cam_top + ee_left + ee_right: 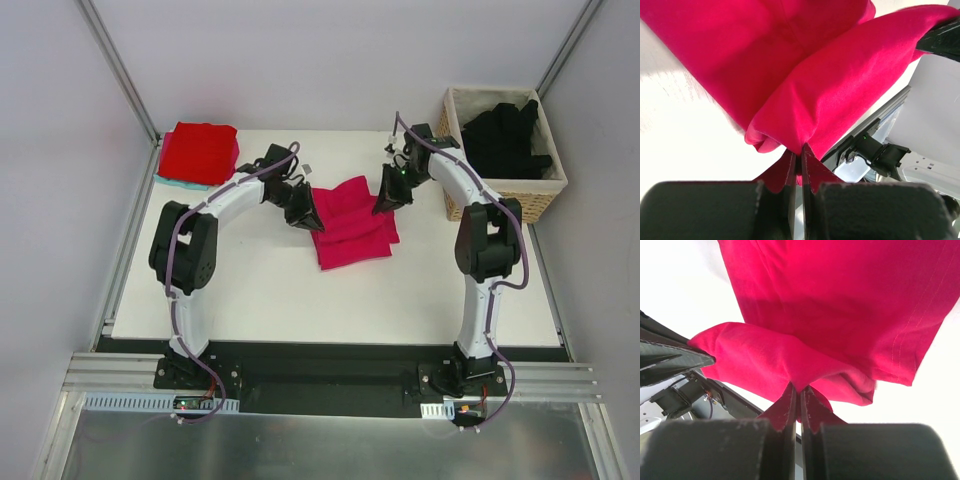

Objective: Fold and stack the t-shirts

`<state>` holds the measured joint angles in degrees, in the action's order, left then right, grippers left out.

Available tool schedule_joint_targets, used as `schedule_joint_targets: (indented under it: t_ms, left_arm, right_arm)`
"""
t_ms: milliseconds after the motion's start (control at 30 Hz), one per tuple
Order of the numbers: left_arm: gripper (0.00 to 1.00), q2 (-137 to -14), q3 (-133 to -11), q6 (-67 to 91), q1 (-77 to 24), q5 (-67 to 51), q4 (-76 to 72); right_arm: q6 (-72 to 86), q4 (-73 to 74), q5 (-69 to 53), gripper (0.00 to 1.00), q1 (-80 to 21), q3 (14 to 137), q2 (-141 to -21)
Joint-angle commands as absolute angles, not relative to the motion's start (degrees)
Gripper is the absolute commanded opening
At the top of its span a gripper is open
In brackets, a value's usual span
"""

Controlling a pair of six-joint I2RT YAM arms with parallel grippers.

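The pink shirt (352, 222) looks like it weighs nothing: soft, limp cloth that takes no shape of its own and droops wherever it isn't held up. Each arm has nipped a bit of it. The left gripper (306, 215) is clamped tight on a bunched fold of the edge, and the right gripper (388, 198) is clenched the same way on the opposite end, with cloth puckering out of each pinch. The held edge spans from one gripper to the other and sags a little in the middle. The rest of the shirt trails off on the near and far sides of both grippers and lies on the table (250, 290).

I'd say the outer ends of that edge are the right places to hold it, as both arms do. Gripped nearer the middle, the sides would flop. The grip is small, and thin cloth like this could slide out if the arms pull apart too hard.

It is plain magenta-pink with no print. It looks already doubled over, with soft creases, and a stitched hem shows just past the right gripper's fingertips.

A red shirt (200, 152) lies folded well off to the left gripper's outer side, farther back. The black shirts (505, 135) are heaped in a basket (545, 190) close behind the right gripper's outer side.
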<state>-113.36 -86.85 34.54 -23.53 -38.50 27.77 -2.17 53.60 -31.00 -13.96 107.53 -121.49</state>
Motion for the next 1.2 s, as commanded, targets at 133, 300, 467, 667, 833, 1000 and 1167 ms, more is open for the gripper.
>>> schedule_joint_targets:
  t_ms: [133,300,467,667,833,1000,1167]
  left_arm:
    - [0.0,-107.7,-84.4,35.3,-22.9,-37.4,27.7]
    - [0.0,-111.5,-87.4,35.3,-22.9,-34.5,27.0]
    - [0.0,-116.7,-91.3,35.4,-21.9,-33.1,26.1]
    - [0.4,-117.7,-92.7,37.5,-20.7,-30.5,25.8]
    - [0.52,-111.1,-92.3,36.8,-20.5,-24.5,25.8]
    - [0.54,-105.0,-94.7,36.7,-18.0,-20.7,25.8]
    - [0.54,-102.4,-96.3,35.9,-17.2,-25.5,25.7]
  right_arm:
    - [-2.6,52.1,-31.9,0.01,-13.7,105.1,-116.2]
    - [-1.8,45.7,-32.4,0.01,-13.7,105.9,-119.5]
    - [-1.6,39.0,-32.9,0.02,-13.7,107.4,-123.8]
    - [-0.9,33.1,-32.3,0.39,-13.7,108.6,-124.6]
    - [-0.2,19.4,-27.8,0.45,-13.7,102.6,-112.4]
    - [-0.5,13.0,-24.9,0.47,-13.6,101.8,-103.2]
    - [1.7,14.1,-28.8,0.49,-13.7,101.8,-99.0]
